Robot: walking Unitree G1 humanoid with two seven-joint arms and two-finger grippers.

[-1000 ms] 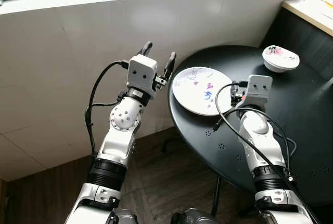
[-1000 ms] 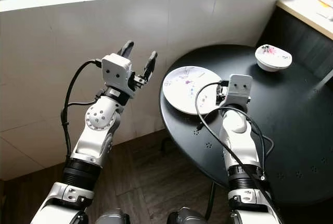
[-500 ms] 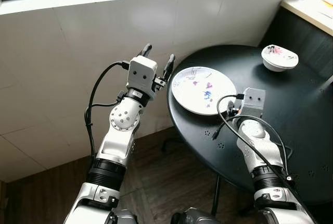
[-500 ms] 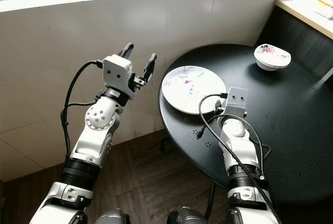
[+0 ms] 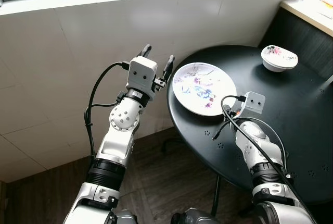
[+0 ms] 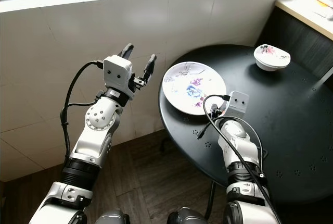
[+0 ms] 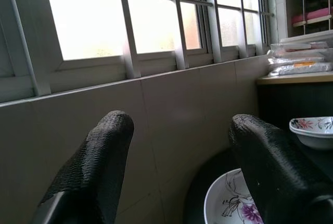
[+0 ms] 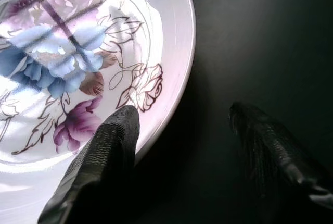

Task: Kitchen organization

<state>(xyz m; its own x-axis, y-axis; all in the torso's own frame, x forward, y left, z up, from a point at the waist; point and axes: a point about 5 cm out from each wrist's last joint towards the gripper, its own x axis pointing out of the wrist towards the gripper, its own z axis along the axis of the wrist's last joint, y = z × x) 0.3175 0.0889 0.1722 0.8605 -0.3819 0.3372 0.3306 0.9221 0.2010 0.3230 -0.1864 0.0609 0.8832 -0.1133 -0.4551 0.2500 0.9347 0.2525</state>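
A white plate (image 5: 204,87) painted with blue and purple flowers lies on the far left part of a round black table (image 5: 296,114). My right gripper (image 8: 184,112) is open low at the plate's near rim. One finger (image 8: 106,153) is over the rim of the plate (image 8: 78,52) and the other finger (image 8: 268,146) is over bare table. My left gripper (image 5: 159,54) is raised and open beside the tiled wall, left of the table, with nothing in it. A small white flowered bowl (image 5: 279,57) stands at the table's far side.
A white tiled wall (image 5: 78,52) with a window sill runs along the back. A counter (image 5: 312,10) with wrapped packs is at the far right. Dark wood floor (image 5: 156,182) lies below the table's edge.
My right arm has sunk lower, so more of the plate now shows. The left arm has stayed where it was.
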